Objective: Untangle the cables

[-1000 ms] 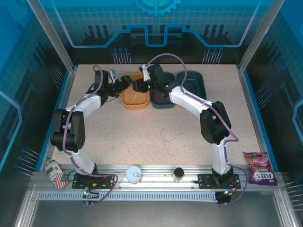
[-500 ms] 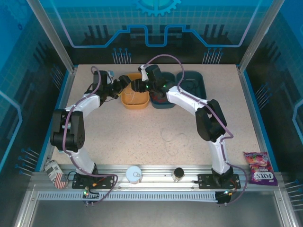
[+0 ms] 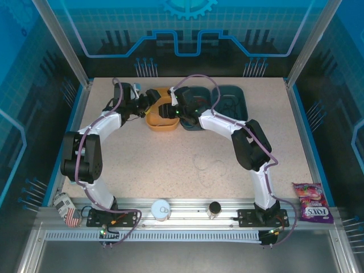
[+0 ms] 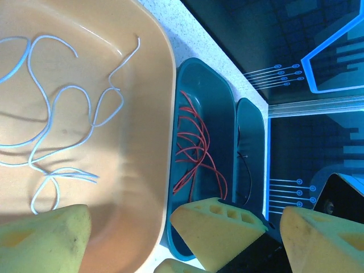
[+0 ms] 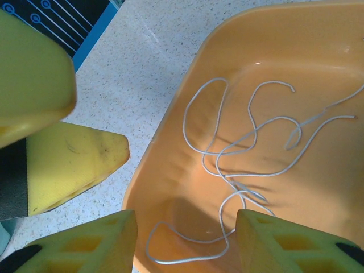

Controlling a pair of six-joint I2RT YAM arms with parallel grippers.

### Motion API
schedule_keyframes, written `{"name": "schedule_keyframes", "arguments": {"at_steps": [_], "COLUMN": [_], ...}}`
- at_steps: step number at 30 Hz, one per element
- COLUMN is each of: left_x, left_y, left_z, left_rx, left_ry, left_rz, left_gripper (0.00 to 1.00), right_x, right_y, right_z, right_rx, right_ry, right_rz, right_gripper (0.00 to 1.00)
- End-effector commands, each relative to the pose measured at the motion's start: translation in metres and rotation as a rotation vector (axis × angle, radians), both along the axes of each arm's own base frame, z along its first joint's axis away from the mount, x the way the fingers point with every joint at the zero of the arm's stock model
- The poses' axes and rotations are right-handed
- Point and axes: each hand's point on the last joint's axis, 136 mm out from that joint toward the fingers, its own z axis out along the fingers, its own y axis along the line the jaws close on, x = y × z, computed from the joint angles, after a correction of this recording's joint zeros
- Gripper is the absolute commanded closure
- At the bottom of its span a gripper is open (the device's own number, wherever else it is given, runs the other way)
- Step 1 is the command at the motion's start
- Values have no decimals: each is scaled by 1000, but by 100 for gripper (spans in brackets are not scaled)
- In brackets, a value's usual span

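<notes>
The right pincer [image 5: 187, 244] is hanging over the orange tray [image 5: 170, 170]. Its two yellow fingers [image 5: 85, 244] are standing partly apart and gripping nothing. Directly beneath and just ahead of its tips, the white cable [image 5: 250, 148] is lying in loose curls on the tray floor. One loop is running under the gap between the fingers, and I cannot tell whether either finger is touching it.

Just beside the right pincer, above the tray's rim, the left pincer [image 3: 152, 96] is hovering. Its fingers [image 5: 68, 165] are spread wide and holding nothing.

On the opposite side of the right pincer, back along its wrist, a teal tray [image 4: 213, 85] is sitting just beside the orange one. The red cable [image 4: 196, 142] is lying in it as a loose tangle. One step farther out that way, a second teal tray [image 4: 253, 122] is holding the thin black cable [image 4: 243, 162].

Well behind both pincers, toward the arms' bases, a pale cable [image 3: 207, 165] is lying in faint loops on the speckled table [image 3: 142, 159]. Farthest out, by the right arm's base, a candy bag [image 3: 311, 202] is lying off the table's corner.
</notes>
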Motion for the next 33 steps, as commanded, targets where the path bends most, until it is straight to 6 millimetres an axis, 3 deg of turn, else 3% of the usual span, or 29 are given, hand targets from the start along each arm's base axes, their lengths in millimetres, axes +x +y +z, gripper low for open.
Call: {"name": "schedule_keyframes", "arguments": {"at_steps": [1,7,12,16,21,26,33], "left_x": [-1,-8,-32,-62,-105,-149,-194], "left_y": [-4,17,39,54,75,79,76], "left_z": [23,40,52,51,46,31,6], "left_rx": [-14,35,133,240,356,385,384], "left_ry": [-50,-88,-98,-85,-73,-72,-50], "left_rz": [-25,43,113,139,194,193,163], "left_gripper": [14,11,1,1,1,1,1], "right_x": [3,-8,-38,-79,-140,-205,-256], "right_y": [-2,-35,-76,-117,-182,-246,-288], "right_z": [7,22,30,28,17,1,-36], "right_rx": [7,-66,-184,-304,-486,-562,-545], "right_ry": [-21,-26,21,81,174,293,424], "right_rz": [-35,-87,-151,-197,-291,-422,-485], "right_gripper": [50,49,49,49,46,43,42]}}
